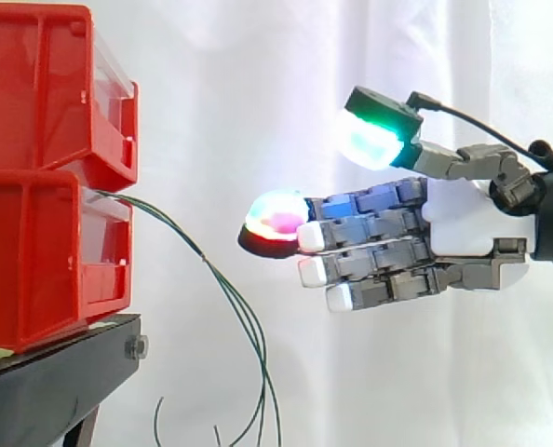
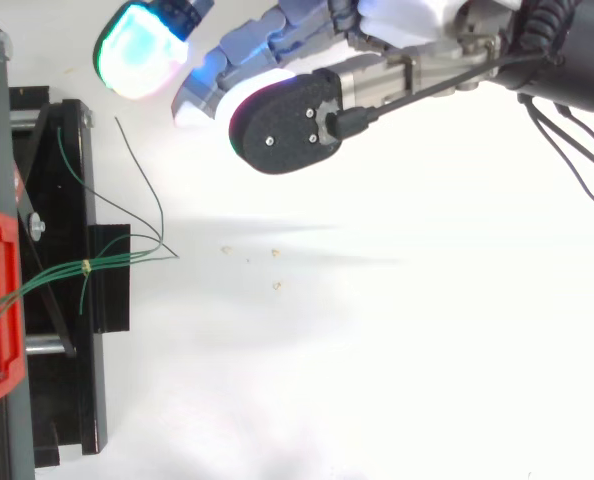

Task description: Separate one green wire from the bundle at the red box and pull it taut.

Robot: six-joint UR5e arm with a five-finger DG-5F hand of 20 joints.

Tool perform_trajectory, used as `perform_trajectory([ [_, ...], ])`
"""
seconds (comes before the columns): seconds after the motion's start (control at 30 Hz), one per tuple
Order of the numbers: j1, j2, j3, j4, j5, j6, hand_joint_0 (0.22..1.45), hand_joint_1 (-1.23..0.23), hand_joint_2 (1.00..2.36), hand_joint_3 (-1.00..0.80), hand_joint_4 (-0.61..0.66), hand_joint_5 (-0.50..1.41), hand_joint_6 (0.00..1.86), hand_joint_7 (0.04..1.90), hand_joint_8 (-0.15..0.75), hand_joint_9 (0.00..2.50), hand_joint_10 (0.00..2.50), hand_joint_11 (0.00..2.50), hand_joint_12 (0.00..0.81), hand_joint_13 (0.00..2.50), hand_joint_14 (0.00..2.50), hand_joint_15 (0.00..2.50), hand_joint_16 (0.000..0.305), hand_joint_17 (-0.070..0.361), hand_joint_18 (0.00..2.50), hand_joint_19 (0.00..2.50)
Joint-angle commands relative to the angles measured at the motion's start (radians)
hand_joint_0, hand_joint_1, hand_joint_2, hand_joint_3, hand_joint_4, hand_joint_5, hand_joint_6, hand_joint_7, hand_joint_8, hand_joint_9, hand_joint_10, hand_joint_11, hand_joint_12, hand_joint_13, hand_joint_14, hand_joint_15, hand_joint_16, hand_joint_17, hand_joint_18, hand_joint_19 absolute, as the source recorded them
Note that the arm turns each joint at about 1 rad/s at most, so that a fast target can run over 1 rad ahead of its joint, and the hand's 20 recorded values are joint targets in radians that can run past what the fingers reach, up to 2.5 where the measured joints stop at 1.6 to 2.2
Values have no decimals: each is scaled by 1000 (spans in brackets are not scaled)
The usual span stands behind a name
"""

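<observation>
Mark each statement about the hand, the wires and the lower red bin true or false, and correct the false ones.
1. The hand holds a green wire. False: its fingers are straight and clear of the wires.
2. The wires come out of the lower bin. True.
3. The lower bin rests on a black stand. True.
4. The wires are pulled taut. False: they droop in a slack curve past the stand's edge.
5. The hand touches the lower bin. False: in the side view it is apart from the bin, on the far side of the wires.
</observation>
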Motion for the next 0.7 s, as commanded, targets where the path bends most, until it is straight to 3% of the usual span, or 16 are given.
perform_trajectory([
  [0.0,-8,-17,0,19,13,-37,574,-681,1002,-475,219,-190,502,753,262,796,15,445,300,778,13,351,39,88,616,317],
  [0.17,-8,-28,0,49,12,-48,575,-681,1002,-477,223,-187,502,766,261,798,15,450,304,776,13,347,39,88,613,319],
  [0.37,12,-62,0,54,-11,-142,575,-686,1002,-476,225,-186,502,766,263,793,16,450,305,765,12,348,39,89,610,326],
  [0.43,26,-82,0,65,-38,-198,575,-685,1002,-476,227,-186,502,765,260,787,15,447,305,763,13,352,40,89,608,336],
  [0.53,35,-86,0,104,-61,-225,575,-685,1002,-476,229,-186,502,769,259,783,15,437,308,764,13,358,40,90,606,344],
  [0.67,60,-86,0,135,-142,-231,574,-685,1002,-476,231,-184,502,766,261,783,14,426,312,766,13,357,40,91,602,351],
])
